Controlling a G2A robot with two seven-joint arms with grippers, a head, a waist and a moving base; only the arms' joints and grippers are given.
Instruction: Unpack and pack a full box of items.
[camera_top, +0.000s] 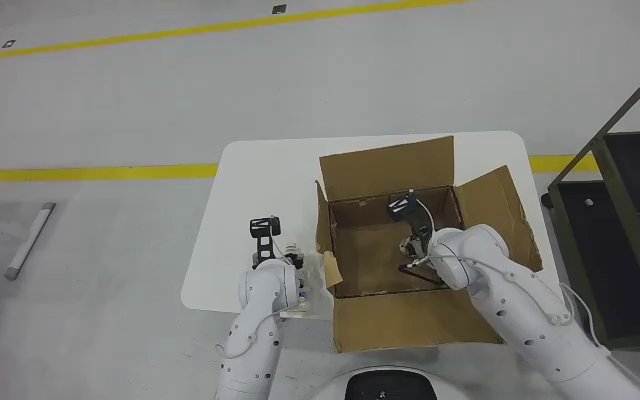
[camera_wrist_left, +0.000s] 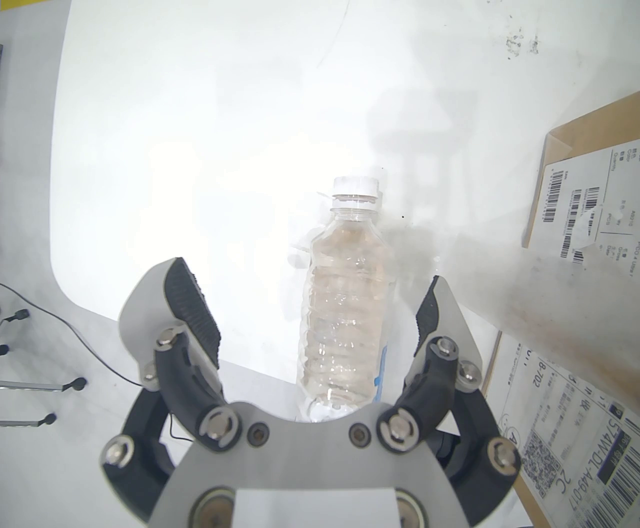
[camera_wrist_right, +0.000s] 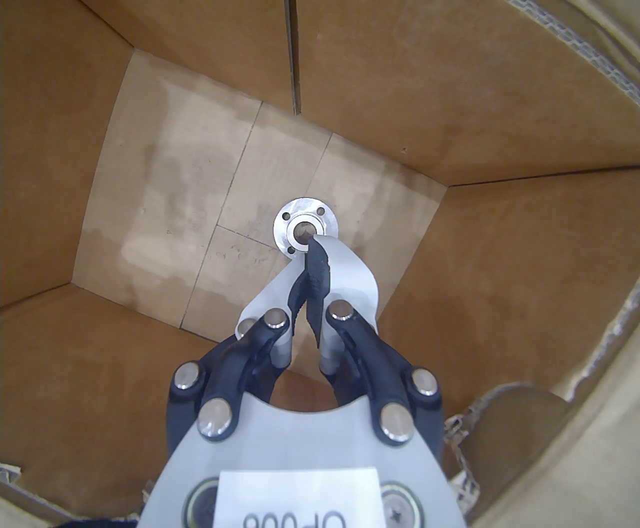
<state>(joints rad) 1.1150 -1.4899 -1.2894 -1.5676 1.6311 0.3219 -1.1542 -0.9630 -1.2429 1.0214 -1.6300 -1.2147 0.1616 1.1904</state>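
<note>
1. Labels come first: white shipping labels (camera_wrist_left: 585, 215) with barcodes are stuck on the outer wall of the cardboard box (camera_top: 400, 240), and we leave their print unread. The clear bottle (camera_wrist_left: 345, 300) has a white cap and shows a thin blue edge of wrap low on its side.
2. We see a white, round-cornered table (camera_top: 250, 190) on a grey floor (camera_top: 120, 100) crossed by yellow lines (camera_top: 200, 30). The box fills the table's 3 o'clock half, with its flaps folded outward.
3. The left gripper (camera_wrist_left: 308, 277) sits at 9 o'clock of the box, near the table's 6 o'clock edge. Its jaws are spread wide. The bottle lies between them with its cap pointing away from the wrist, and we see it touching neither pad.
4. The right gripper (camera_wrist_right: 312, 250) hangs inside the box with its jaws pressed together. Their tips are at the centre hole of a round metal flange (camera_wrist_right: 287, 225) that lies flat on the box floor. We cannot tell whether they pinch its rim.
</note>
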